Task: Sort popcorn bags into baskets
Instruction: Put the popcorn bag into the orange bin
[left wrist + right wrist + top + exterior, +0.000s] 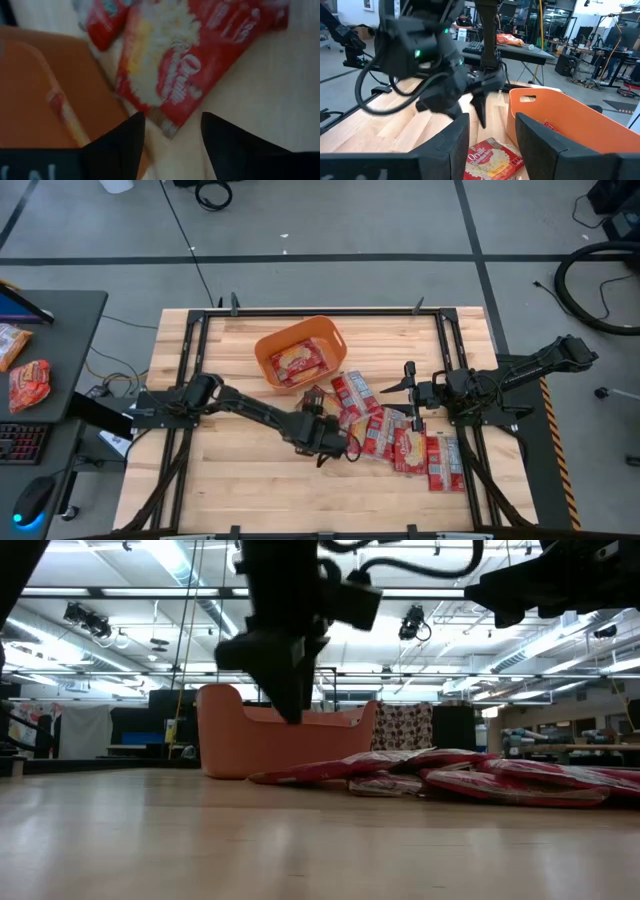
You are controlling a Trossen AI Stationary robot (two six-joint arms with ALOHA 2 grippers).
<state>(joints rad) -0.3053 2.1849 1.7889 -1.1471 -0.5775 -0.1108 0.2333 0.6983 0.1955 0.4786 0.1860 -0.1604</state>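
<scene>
The left hand (338, 442) hangs above the table (230, 480) at the near edge of the spread of red popcorn bags (400, 442), fingers (116, 145) spread apart with nothing between them, poised over one bag (190, 65). The right hand (398, 385) waits open near the bags. The orange basket (268, 343) already holds bags (298, 360).

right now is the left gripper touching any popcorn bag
Apart. The low view shows the left gripper hanging clear above the tabletop, with the popcorn bags lying flat below and to its side; its fingers are open and empty.
</scene>
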